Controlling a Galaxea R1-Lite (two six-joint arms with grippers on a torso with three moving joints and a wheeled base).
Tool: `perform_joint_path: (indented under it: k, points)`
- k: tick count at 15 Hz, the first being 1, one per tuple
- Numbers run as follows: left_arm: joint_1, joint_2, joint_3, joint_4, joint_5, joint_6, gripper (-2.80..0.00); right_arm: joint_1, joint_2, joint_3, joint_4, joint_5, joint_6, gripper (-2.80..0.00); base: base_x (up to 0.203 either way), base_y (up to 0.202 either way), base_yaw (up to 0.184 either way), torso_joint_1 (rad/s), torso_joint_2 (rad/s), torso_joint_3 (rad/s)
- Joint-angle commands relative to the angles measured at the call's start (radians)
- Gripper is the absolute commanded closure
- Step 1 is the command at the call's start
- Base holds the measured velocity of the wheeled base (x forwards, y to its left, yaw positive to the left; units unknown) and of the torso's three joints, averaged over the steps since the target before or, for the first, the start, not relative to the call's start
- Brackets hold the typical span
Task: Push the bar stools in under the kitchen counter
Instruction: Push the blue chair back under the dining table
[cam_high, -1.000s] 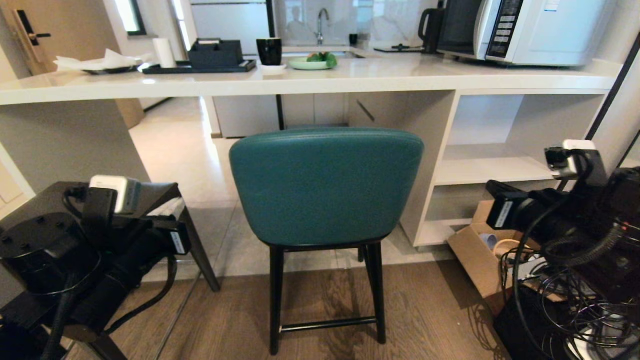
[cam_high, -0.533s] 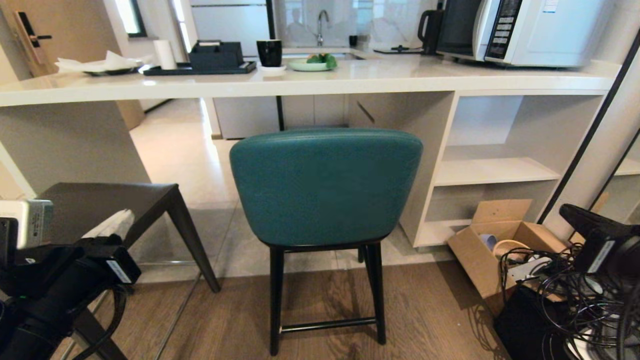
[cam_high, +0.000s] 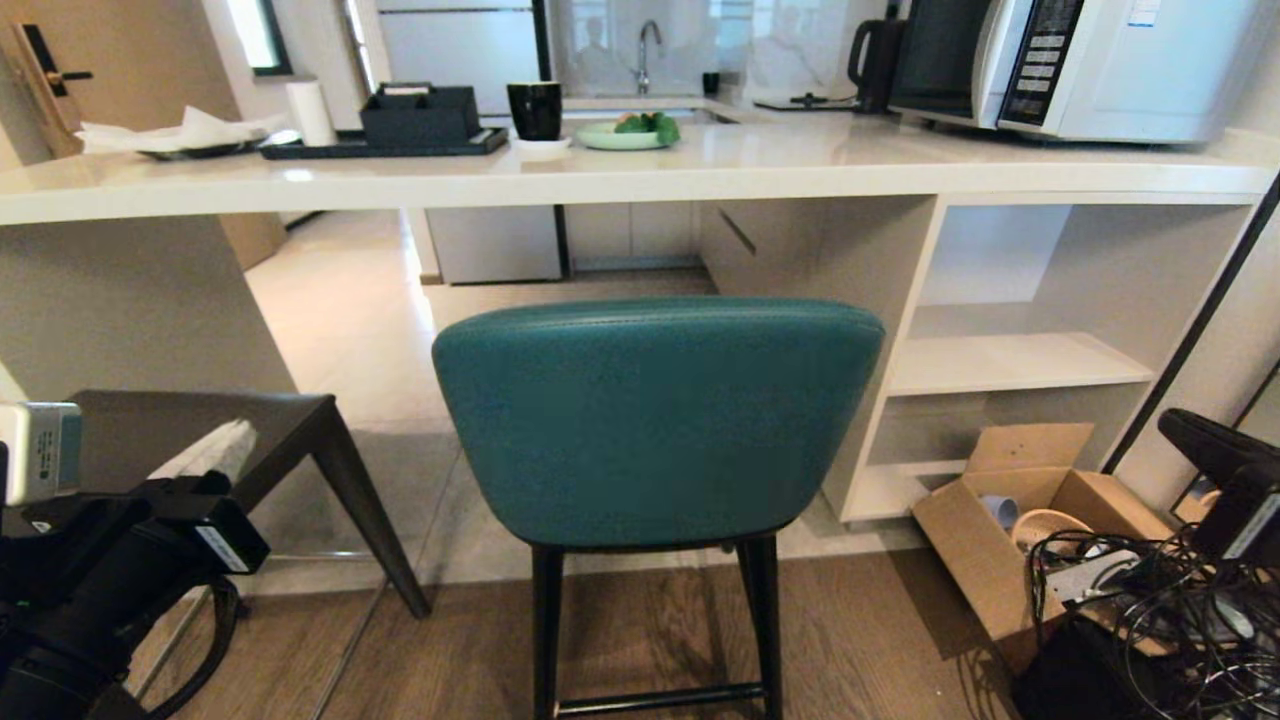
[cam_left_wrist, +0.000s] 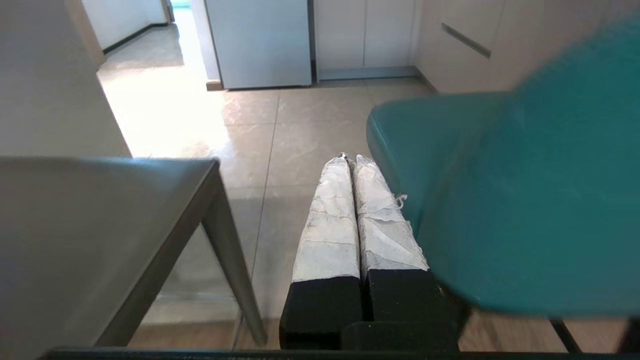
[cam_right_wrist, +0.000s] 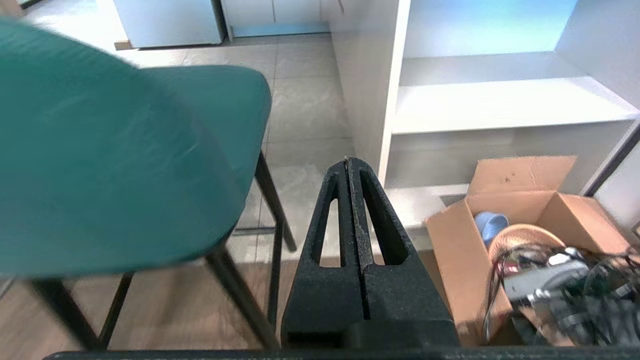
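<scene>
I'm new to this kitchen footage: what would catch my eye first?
The teal stool with a curved padded back dominates the centre, standing before the long glossy white counter. A grey stool seat sits lower left, an open cardboard box lower right. Both grippers, left and right, are shut, flanking the teal stool.

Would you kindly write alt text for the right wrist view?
The right gripper, fingers pressed shut and empty, points between the teal stool and the counter's white shelves. A cardboard box holding cups and tangled cables sits on the floor beside the shelves.
</scene>
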Motion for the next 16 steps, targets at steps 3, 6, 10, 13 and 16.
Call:
perform_joint_path:
  k: [3, 6, 10, 13, 16]
  points:
    - [0.000, 0.000, 0.006, -0.008, 0.002, 0.000, 0.00, 0.003, 0.011, 0.001, -0.004, -0.001, 0.004, 0.00, 0.193, 0.000, 0.002, 0.004, 0.00, 0.004]
    - [-0.003, -0.002, 0.018, -0.010, -0.001, -0.001, 0.00, 0.003, 0.012, 0.006, -0.004, -0.001, 0.004, 0.00, 0.194, 0.000, 0.002, 0.001, 0.00, 0.002]
    - [-0.009, 0.006, 0.035, -0.010, -0.003, -0.021, 0.00, 0.011, 0.024, 0.027, -0.002, 0.003, 0.010, 0.00, 0.077, 0.000, 0.000, 0.003, 0.00, 0.003]
    - [-0.049, 0.044, 0.042, -0.009, -0.003, -0.033, 0.00, 0.016, 0.097, 0.012, -0.008, 0.002, 0.014, 0.00, 0.000, 0.000, 0.000, 0.000, 0.00, 0.000]
    - [-0.073, 0.139, 0.052, -0.010, 0.001, -0.056, 0.00, 0.064, 0.218, -0.005, -0.016, 0.009, 0.039, 0.00, 0.000, 0.000, 0.000, 0.000, 0.00, 0.000]
